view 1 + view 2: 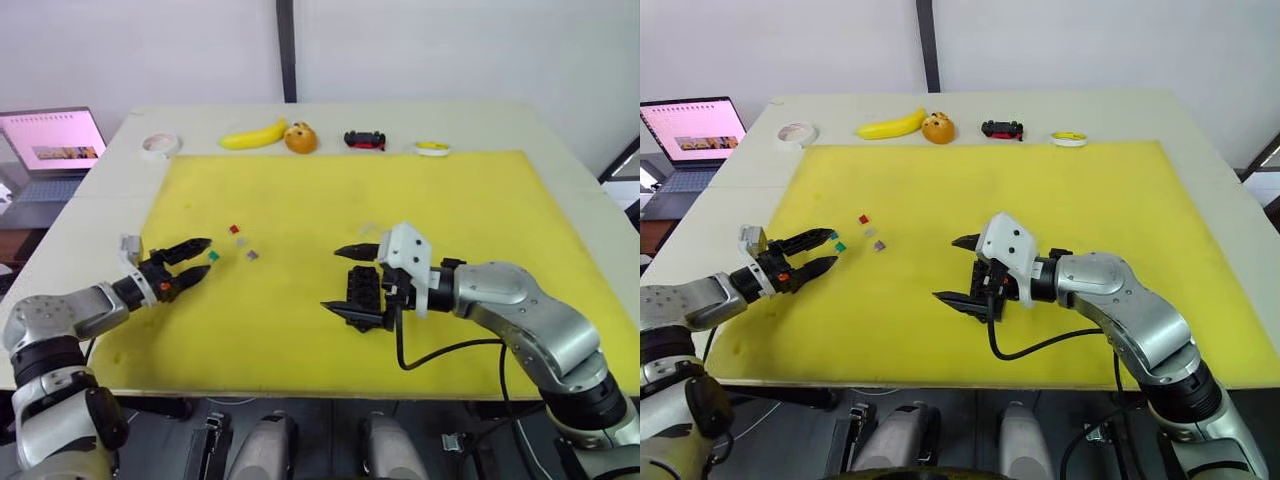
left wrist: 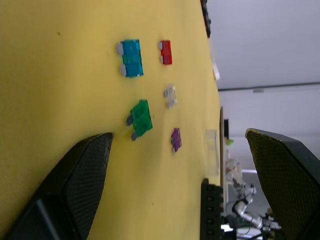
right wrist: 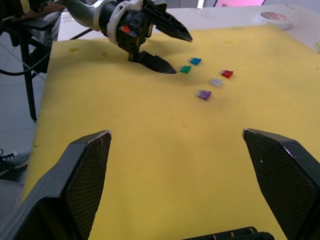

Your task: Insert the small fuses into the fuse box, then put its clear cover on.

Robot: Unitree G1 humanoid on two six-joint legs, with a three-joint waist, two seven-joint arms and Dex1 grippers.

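I see the surface (image 1: 90, 215) covered by a big yellow mat (image 1: 440, 210), and everything for the task lies on it. Near the mat's middle sits the fuse box (image 1: 364, 288), a black block that falls between the 2 spread fingers of my right gripper (image 1: 349, 282); the gripper is wide open and I can't tell whether either finger touches the box. The clear cover (image 2: 212, 152) lies just beyond the fuse box, faint against the yellow.

My left gripper (image 1: 191, 264) hovers low at the mat's left side, fingers parted and holding nothing. The small fuses are scattered just ahead of its tips: a green fuse (image 2: 140, 118) is nearest, just off the fingertips, a blue fuse (image 2: 131, 58) is beside it, then a purple fuse (image 2: 175, 139), a pale grey fuse (image 2: 170, 96) and a red fuse (image 2: 166, 52) farther out toward the mat's middle. I count 5, all apart from each other and well apart from the fuse box

Along the far edge of the surface I see a banana (image 1: 253, 136), an orange fruit (image 1: 300, 137), a small black-and-red toy car (image 1: 364, 139) and a tape roll (image 1: 159, 145)
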